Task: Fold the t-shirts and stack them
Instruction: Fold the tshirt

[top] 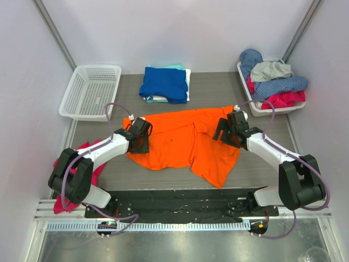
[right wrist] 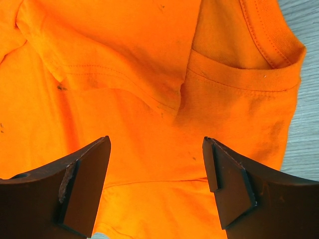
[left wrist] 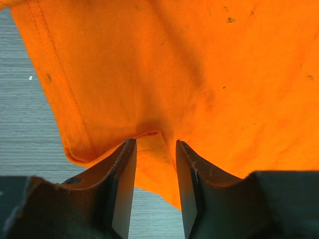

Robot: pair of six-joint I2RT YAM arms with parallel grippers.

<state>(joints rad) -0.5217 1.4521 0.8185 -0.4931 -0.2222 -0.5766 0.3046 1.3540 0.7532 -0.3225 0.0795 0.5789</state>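
Note:
A bright orange t-shirt (top: 185,143) lies spread and partly folded in the middle of the table. My left gripper (top: 142,140) is at its left edge. In the left wrist view this gripper (left wrist: 154,145) has its jaws narrowly apart, with a raised ridge of the orange cloth (left wrist: 149,154) between the tips. My right gripper (top: 226,131) is over the shirt's right side, near the collar (right wrist: 264,45). It (right wrist: 157,143) stands wide open just above the cloth. A royal blue folded t-shirt (top: 163,83) tops a stack with pale teal and white ones at the back.
A white mesh basket (top: 90,90) stands at the back left. A white tray (top: 297,108) at the back right holds a heap of blue, grey and pink clothes. Pink cloth (top: 99,168) hangs at the table's left edge beside the left arm.

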